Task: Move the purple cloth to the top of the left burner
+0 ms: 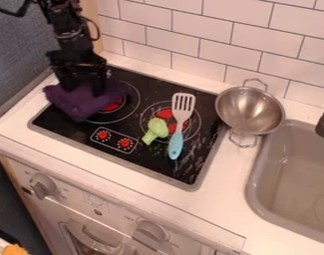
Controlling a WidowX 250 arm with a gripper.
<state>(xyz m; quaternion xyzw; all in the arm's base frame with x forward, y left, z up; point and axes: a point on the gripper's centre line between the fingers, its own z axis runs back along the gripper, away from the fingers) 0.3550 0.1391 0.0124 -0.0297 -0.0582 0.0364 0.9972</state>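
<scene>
Cloth [84, 103], purple and bunched up, sits at the upper left of the black stovetop [161, 160], one side over part of the left burner [117, 104] and the other reaching past the stovetop's left edge. Much of the burner's rings and some of its red centre show beside it. The gripper [83, 91] points down right at the cloth, its two fingers apart, with purple fabric beneath and between them. They look spread rather than closed on a fold, though the dark parts make the contact hard to judge.

The step in hand seems to be work at the cloth itself, either a grasp about to be made or a release; one moment alone doesn't settle which. Since the cloth only partly covers the burner, I'd call the task close to done but short of a well-centred finish. If more moving is wanted, the next move calls for closing on a thick fold, lifting a little and shifting it right, so the bulk rests over the rings. If this spot will do, a straight rise with the fingers apart should leave it there, provided no fabric snags. The green toy vegetable [156, 128] and the spatula [176, 144], over by the right burner [164, 113], need no touching.
</scene>
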